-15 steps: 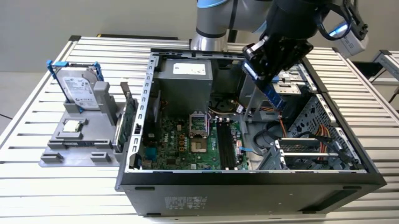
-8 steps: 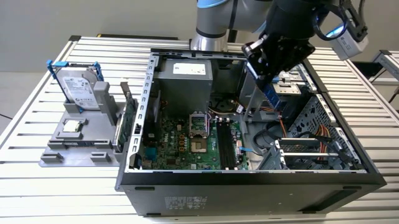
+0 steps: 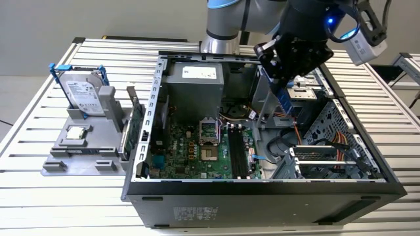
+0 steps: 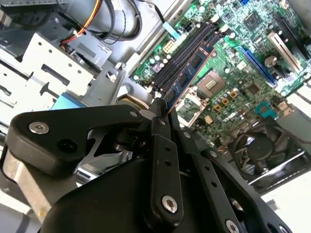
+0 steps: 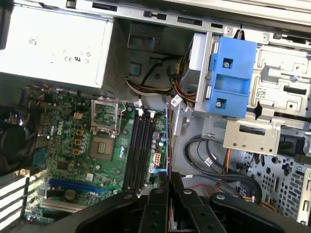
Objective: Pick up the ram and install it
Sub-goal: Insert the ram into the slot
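Holding: the ram (image 3: 285, 101) (image 4: 192, 68) — clamped edge-on between the narrowed fingers of the gripper (image 3: 281, 86) (image 5: 168, 177).
Location: ram aloft over the open computer case (image 3: 229, 206), above the memory slots (image 5: 138, 145) — not seated.

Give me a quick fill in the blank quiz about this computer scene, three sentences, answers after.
The gripper is shut on the ____. The held stick's board is coloured ____. The hard drive stands upright at the exterior view's ____ of the computer case. Missing words: ram; blue; left.
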Controlling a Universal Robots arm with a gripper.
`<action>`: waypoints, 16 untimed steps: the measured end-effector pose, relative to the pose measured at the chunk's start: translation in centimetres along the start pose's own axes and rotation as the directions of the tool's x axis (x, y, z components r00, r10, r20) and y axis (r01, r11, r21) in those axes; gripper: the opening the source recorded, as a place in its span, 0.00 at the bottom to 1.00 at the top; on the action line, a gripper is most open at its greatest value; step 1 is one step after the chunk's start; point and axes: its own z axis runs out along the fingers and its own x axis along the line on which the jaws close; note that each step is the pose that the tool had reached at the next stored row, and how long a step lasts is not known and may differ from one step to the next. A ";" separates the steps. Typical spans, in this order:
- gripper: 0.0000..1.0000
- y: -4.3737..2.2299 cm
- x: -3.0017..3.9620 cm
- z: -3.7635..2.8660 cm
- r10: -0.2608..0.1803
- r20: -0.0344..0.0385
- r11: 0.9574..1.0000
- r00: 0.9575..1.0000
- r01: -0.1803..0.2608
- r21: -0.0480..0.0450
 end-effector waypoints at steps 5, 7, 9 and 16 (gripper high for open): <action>0.00 0.00 0.00 0.00 0.029 0.002 1.000 1.000 -0.029 0.000; 0.00 0.00 0.00 0.00 0.029 0.002 1.000 1.000 -0.029 0.000; 0.00 0.00 0.00 0.00 0.029 0.002 1.000 1.000 -0.029 0.000; 0.00 -0.01 0.00 0.24 0.029 0.002 1.000 1.000 -0.029 0.000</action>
